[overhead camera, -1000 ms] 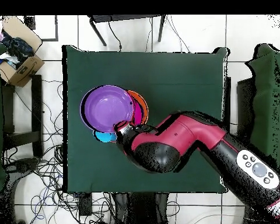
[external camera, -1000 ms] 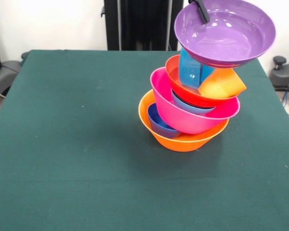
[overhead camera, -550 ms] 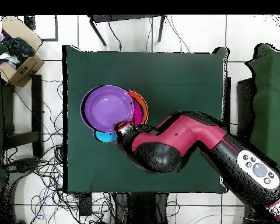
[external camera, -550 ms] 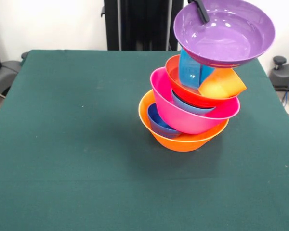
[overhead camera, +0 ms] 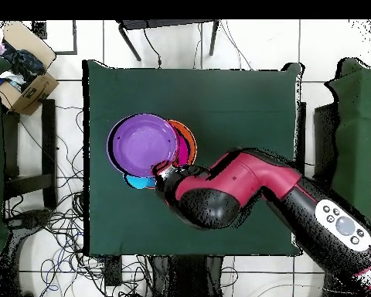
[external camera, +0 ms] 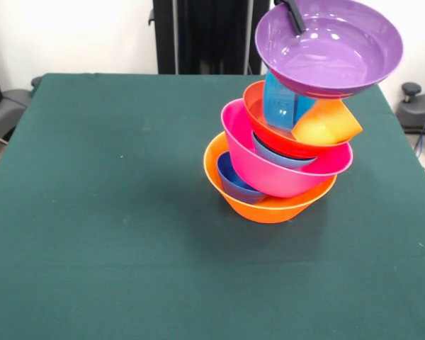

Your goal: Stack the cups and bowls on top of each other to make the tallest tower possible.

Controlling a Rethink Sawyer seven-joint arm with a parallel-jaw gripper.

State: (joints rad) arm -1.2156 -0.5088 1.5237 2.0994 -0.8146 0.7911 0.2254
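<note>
Overhead view: arm [overhead camera: 250, 189] over tower [overhead camera: 154, 151]

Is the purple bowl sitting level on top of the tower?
No, the purple bowl tilts toward the camera, held by the gripper above the light blue cup.

no readable text, labels, brands, numbers, signs

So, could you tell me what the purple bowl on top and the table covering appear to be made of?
The purple bowl looks like glossy moulded plastic: bright highlights sit on its smooth inside and its rim is thin. The table covering looks like dark green cloth, perhaps felt: matt, no reflections, with a few pale specks. Neither can be told for certain by sight.
</note>
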